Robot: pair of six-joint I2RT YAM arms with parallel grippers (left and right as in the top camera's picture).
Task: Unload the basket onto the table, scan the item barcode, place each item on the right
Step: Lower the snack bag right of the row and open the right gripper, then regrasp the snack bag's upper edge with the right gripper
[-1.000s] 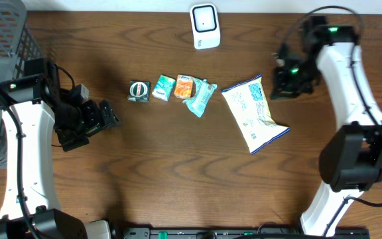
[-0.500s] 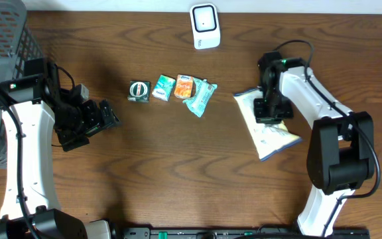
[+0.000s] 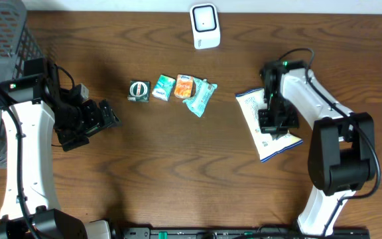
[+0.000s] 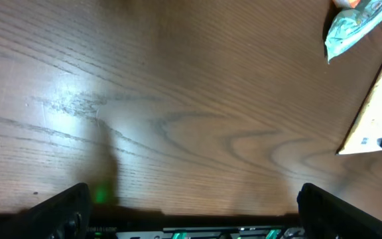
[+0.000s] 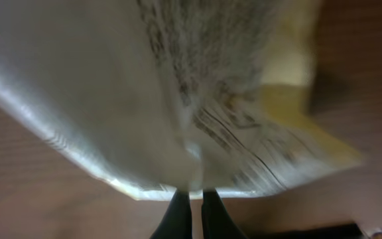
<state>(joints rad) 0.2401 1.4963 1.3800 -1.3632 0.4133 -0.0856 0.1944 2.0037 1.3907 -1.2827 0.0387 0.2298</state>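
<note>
Right gripper (image 5: 196, 194) closed, fingertips meeting at the edge of the white snack bag (image 3: 249, 109) — bag lying right of centre on the wooden table (image 3: 178, 166), left gripper (image 4: 191, 212) wide open over bare wood at the left — scanner (image 3: 205, 25) at the far edge.

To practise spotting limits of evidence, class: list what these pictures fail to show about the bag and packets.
Right wrist view: snack bag print blurred, no barcode readable.
Overhead: right gripper covers the snack bag's middle.
Left wrist view: teal packet cut off by the top edge.
Overhead: small packets have labels too small to read.
</note>
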